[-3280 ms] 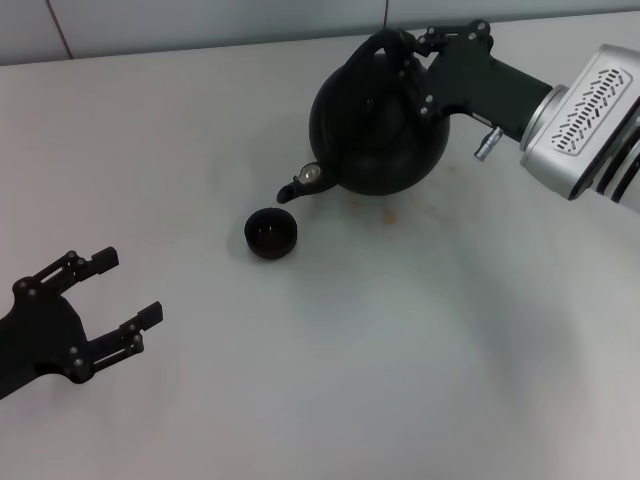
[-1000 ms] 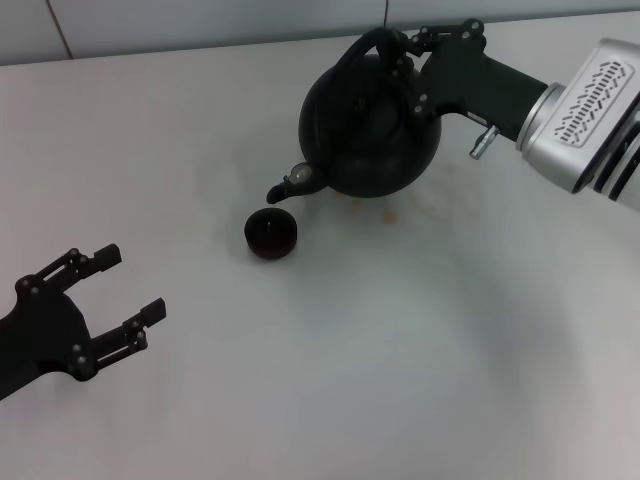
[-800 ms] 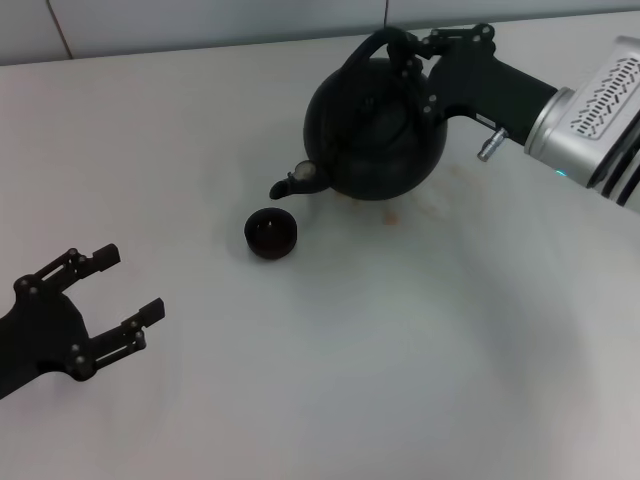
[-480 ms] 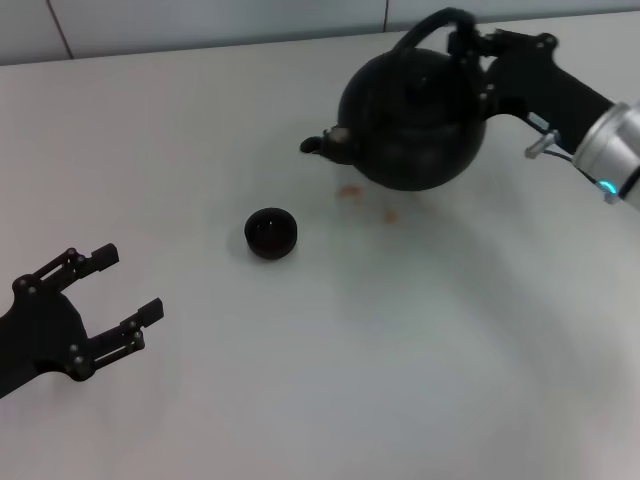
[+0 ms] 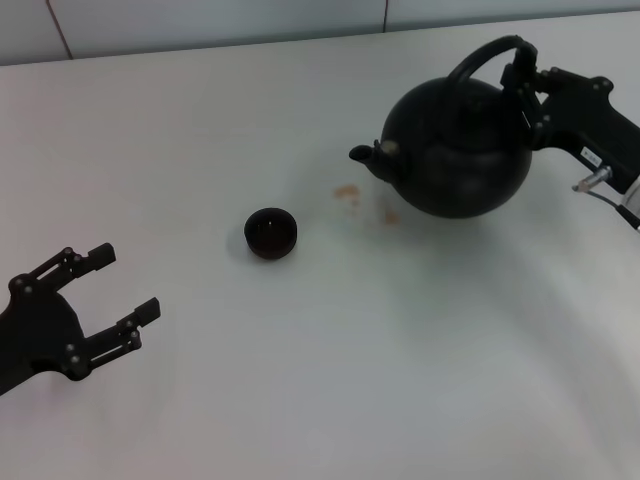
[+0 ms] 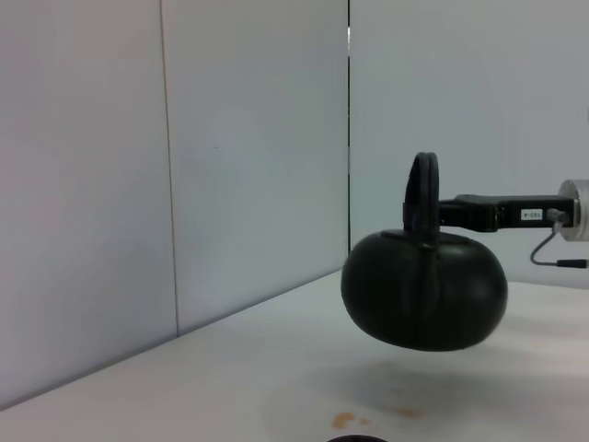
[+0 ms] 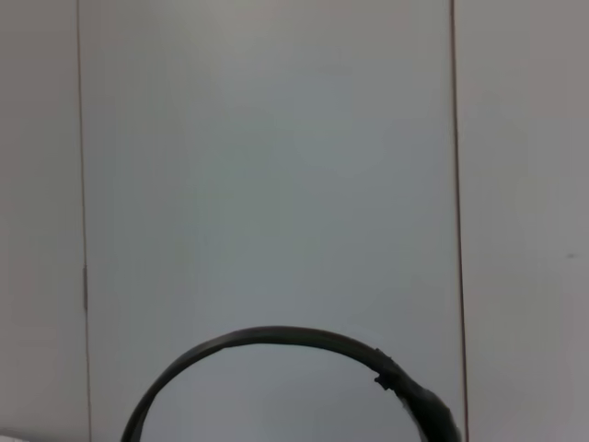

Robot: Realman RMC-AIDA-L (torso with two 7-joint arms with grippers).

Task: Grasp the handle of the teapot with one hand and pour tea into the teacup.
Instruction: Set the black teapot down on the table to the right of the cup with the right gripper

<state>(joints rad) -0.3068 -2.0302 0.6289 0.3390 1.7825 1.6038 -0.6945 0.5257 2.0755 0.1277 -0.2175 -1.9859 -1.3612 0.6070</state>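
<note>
The round black teapot [image 5: 455,150] hangs upright above the table at the right, spout pointing left; the left wrist view shows the teapot [image 6: 425,287] clear of the surface. My right gripper [image 5: 527,92] is shut on the arched black handle [image 5: 485,55], which also shows as an arc in the right wrist view [image 7: 276,345]. The small dark teacup [image 5: 271,233] stands on the table well to the left of the spout. My left gripper [image 5: 108,290] is open and empty near the front left corner.
Two small brown stains [image 5: 348,193] lie on the white table between the teacup and the teapot. A tiled wall [image 5: 200,20] runs along the table's far edge.
The right gripper has carried the teapot to the right, away from the teacup, and levelled it from its tilt over the cup. The left arm has not moved.
</note>
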